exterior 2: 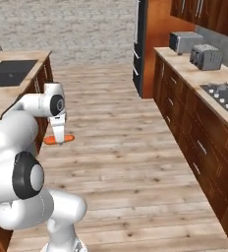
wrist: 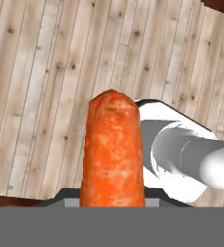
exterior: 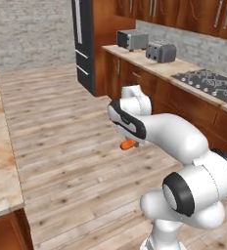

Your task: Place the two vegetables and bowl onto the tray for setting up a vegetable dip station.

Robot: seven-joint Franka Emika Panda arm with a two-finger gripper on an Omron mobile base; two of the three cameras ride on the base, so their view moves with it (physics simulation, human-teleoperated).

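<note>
Carrot (wrist: 113,149) sits pinched in the tool (exterior 2: 58,139), its long axis running up the middle of the hand view from the bottom edge, blunt end toward frame centre. In the right base view the carrot (exterior 2: 58,139) lies roughly level, crosswise under the hand, at left of centre, hanging over the wooden floor (exterior 2: 121,142) just beside the table (exterior 2: 17,59) with the sink (exterior 2: 5,71) in the upper left. The left base view puts the carrot (exterior: 129,144) at frame centre, poking out to the left below the wrist, also over the floor. So the tool is closed partway on the carrot, carrying it in mid-air. The tray can't be made out for certain in these frames, so which way it lies from the tool cannot be told. My guess is that the carry is midway: the coming move needs the tray found first, then the carrot lowered lying flat along it.
</note>
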